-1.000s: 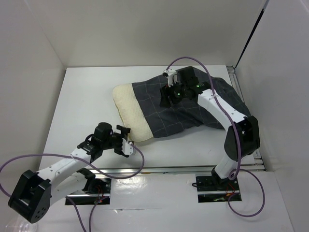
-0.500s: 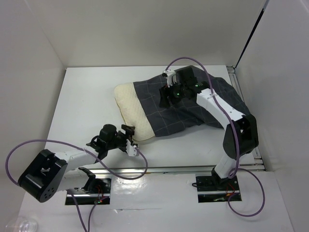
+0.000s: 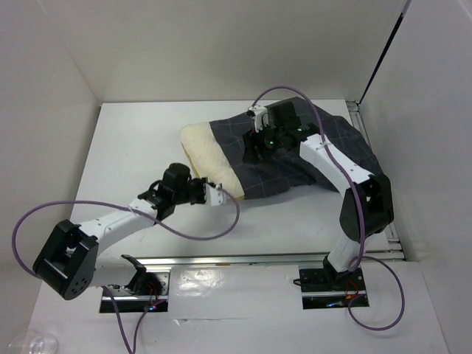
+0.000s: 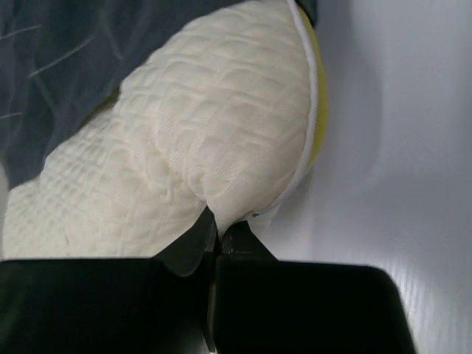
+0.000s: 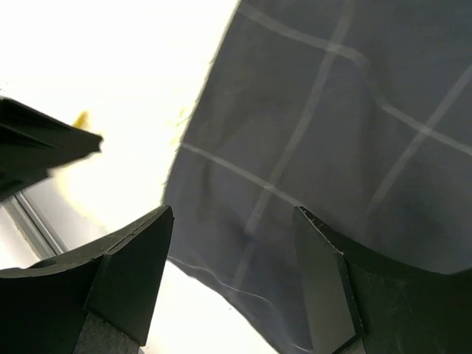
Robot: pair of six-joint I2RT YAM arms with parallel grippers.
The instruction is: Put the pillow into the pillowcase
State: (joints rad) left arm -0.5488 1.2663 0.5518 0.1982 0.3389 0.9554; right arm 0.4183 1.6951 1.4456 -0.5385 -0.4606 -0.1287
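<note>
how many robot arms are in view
2. The left arm reaches from the near left, left end effector pinching the pillow's corner. The right arm arches over the pillowcase, right end effector open above it.

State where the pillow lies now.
Top view: the pillow lies mid-table, right part inside the pillowcase, its bare left end's near corner pinched by the left gripper.
</note>
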